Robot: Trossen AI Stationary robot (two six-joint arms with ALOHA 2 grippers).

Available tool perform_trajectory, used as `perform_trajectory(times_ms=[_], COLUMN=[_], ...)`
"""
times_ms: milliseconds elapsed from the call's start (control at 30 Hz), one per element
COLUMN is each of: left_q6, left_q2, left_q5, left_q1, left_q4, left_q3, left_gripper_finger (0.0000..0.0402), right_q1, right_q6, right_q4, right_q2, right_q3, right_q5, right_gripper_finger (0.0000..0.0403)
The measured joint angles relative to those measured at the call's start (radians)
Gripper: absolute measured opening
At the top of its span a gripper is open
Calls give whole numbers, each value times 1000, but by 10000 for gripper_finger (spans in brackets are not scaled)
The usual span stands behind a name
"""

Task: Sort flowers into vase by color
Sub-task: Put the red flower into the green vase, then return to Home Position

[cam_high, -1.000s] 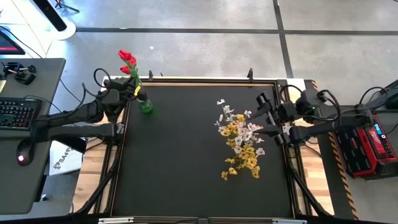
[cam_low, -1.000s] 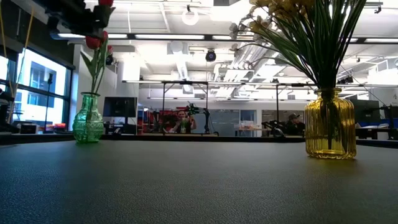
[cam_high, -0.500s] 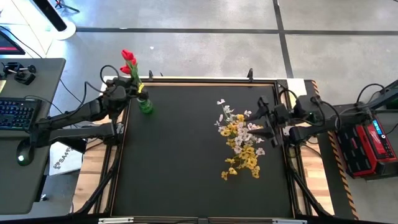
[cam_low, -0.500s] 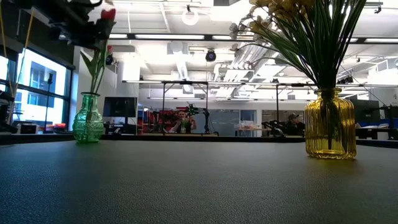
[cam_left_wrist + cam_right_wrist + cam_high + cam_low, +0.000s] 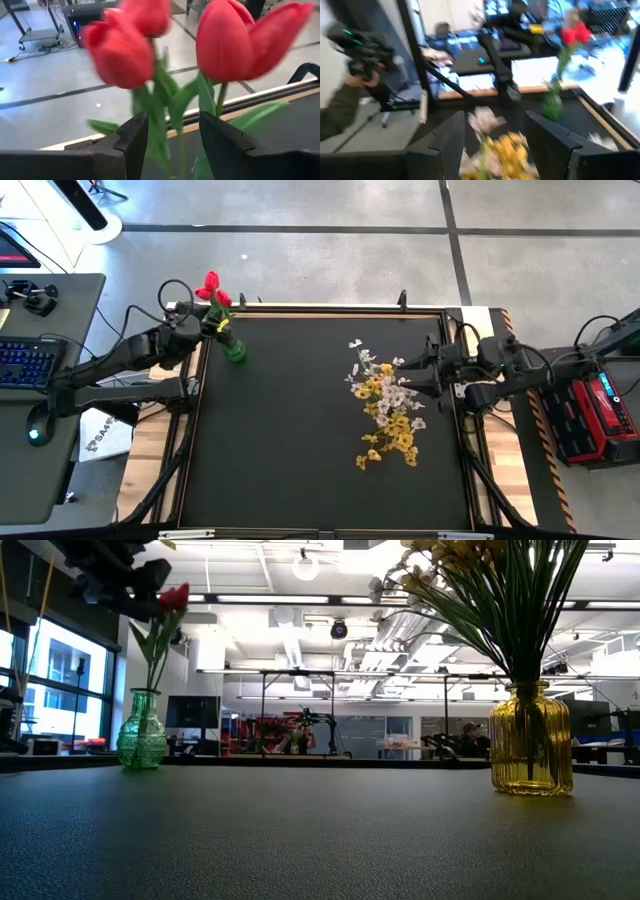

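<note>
A black table (image 5: 300, 440) fills the middle of the high view, with one arm at each side edge. At its right side stands a yellow vase (image 5: 531, 738) crammed with yellow sprays (image 5: 392, 432) and whitish sprays (image 5: 400, 392); from above the blossoms hide the vase. At the far left corner stands a smaller green vase (image 5: 235, 350) holding red tulips (image 5: 212, 288), which lean out past the table's far edge.

The left gripper (image 5: 205, 327) hangs just beside the tulips, above the green vase. Its fingers (image 5: 132, 137) are parted, with green stems and leaves passing between them; whether they touch the stems I cannot tell. The right gripper (image 5: 420, 376) sits at the right edge of the yellow and whitish bunch, its fingers (image 5: 451, 135) spread apart, with blossoms showing in the gap between them.

A sleeved person's hand (image 5: 352, 82) holding a dark device shows in the room beyond the table.
</note>
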Motion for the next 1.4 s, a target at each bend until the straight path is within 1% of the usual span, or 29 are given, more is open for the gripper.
perform_trajectory(times_ms=[133, 400, 500, 567, 667, 767, 833, 900, 1100, 1200, 1300, 1400], left_q6=[-44, -106, -101, -97, -96, -102, -93, -75, -35, 23, 108, 182], left_q2=[0, 0, -1, -3, -4, -7, -7, -8, -8, -7, -7, -7], left_q5=[12, 66, 80, 91, 112, 146, 153, 152, 151, 152, 160, 225], left_q1=[0, 0, 0, 0, 0, -1, -5, -16, -77, -124, -174, -206], left_q4=[-101, -208, -215, -217, -216, -211, -213, -212, -205, -140, -19, 101], left_q3=[49, 55, 55, 55, 55, 58, 76, 106, 190, 199, 199, 199], left_gripper_finger=[170, 175, 189, 203, 226, 238, 239, 238, 237, 237, 237, 237], right_q1=[0, 0, 0, 0, -5, -31, -46, -61, -87, -90, -133, -207], right_q6=[57, 90, 92, 103, 109, 112, 108, 90, 54, 27, 11, 11], right_q4=[-96, -188, -258, -300, -309, -306, -283, -216, -69, -13, -62, -154], right_q2=[-4, 18, 29, 33, 21, -5, -32, -66, -136, -160, -176, -174], right_q3=[0, 0, 0, 0, -25, -50, -64, -74, -81, -81, -58, -35], right_q5=[53, 102, 103, 123, 173, 172, 161, 133, -23, -47, -41, -53], right_gripper_finger=[187, 187, 187, 188, 188, 188, 188, 188, 188, 188, 187, 180])
